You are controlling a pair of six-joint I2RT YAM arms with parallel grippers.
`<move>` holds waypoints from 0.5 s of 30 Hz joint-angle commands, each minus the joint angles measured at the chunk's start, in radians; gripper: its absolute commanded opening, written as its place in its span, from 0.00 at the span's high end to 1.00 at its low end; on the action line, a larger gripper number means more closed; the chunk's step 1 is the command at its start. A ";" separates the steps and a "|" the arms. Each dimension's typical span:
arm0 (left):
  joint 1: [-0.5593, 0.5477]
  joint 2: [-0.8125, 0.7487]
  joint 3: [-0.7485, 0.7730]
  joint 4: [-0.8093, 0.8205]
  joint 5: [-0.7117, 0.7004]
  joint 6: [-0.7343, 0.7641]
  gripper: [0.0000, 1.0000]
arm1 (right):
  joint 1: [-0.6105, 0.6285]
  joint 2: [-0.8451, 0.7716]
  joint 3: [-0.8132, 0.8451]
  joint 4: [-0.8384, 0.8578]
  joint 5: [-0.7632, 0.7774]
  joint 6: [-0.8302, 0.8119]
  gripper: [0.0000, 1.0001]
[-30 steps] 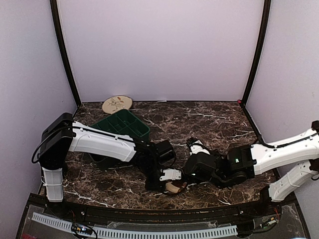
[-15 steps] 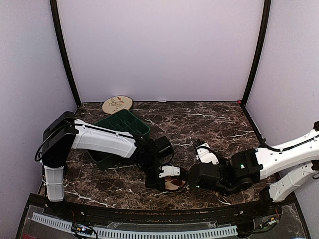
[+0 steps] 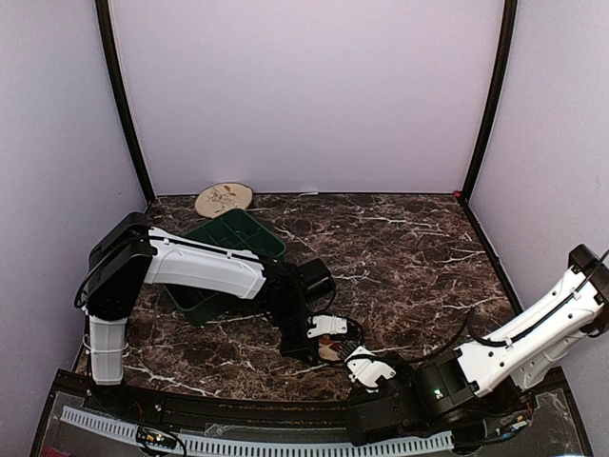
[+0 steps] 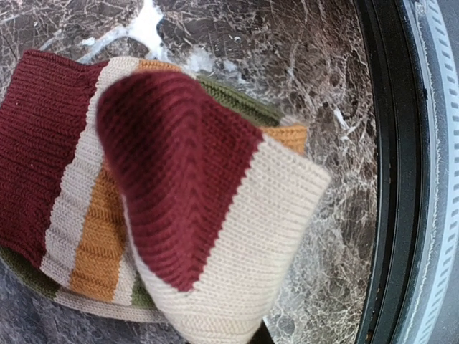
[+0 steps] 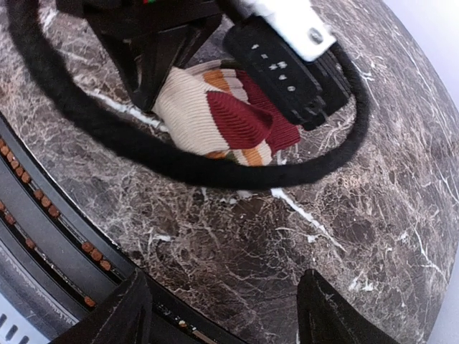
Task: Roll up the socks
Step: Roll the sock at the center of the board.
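Left wrist view: folded maroon-and-cream striped knit sock (image 4: 179, 186) may spring open if released; left jaws' grip unclear, right jaws spread empty

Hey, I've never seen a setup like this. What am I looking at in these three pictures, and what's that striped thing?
These are two robot arms bolted at the near edge of a marble table. One picture looks down from above; the other two come from a camera on each wrist. The left gripper appears to pinch a folded striped sock, dark red, cream and orange, which fills its wrist view. The right gripper is open and holds nothing, near the table's front edge. Farther back are a green divided tray and a round plate.
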 commanded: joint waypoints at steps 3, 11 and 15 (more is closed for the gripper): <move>0.001 0.035 -0.008 -0.058 0.009 0.002 1.00 | 0.004 0.058 0.013 0.156 0.003 -0.161 0.33; 0.001 0.037 -0.005 -0.064 0.018 0.001 1.00 | -0.088 0.123 -0.003 0.287 -0.008 -0.338 0.33; 0.002 0.036 -0.004 -0.068 0.022 0.002 1.00 | -0.131 0.129 -0.022 0.343 -0.010 -0.415 0.33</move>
